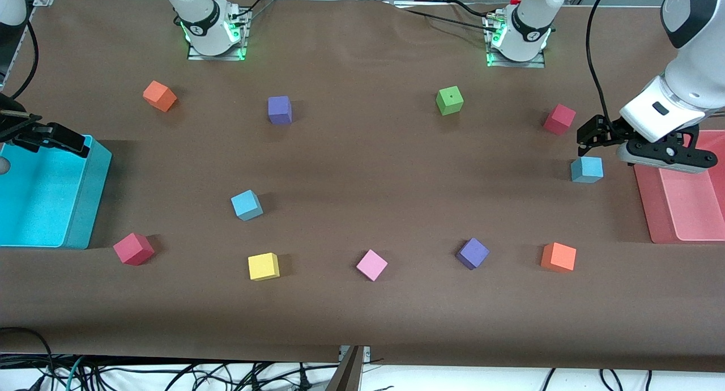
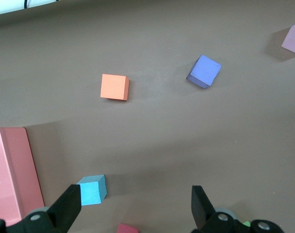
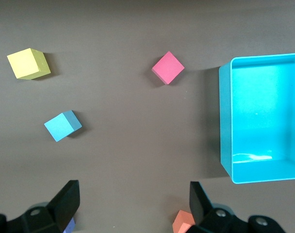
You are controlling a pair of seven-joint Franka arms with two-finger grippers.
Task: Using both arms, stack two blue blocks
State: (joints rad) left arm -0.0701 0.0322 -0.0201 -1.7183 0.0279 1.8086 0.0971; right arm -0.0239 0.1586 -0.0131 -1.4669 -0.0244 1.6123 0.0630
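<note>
One blue block point(image 1: 587, 169) is seen on the worktop point(image 1: 362, 170) just beside the pink tray point(image 1: 645, 209), at the left arm's end. The left tool point(image 1: 589, 143) is held high over the worktop, its fingers point(image 2: 70, 204) spread apart with nothing between them. The other blue block point(image 1: 247, 204) lies well apart from the tray, toward the right arm's end, near the cyan bin point(image 1: 85, 209). The right tool point(image 1: 76, 147) is held high over the open worktop, fingers point(image 3: 67, 199) likewise apart and empty.
</note>
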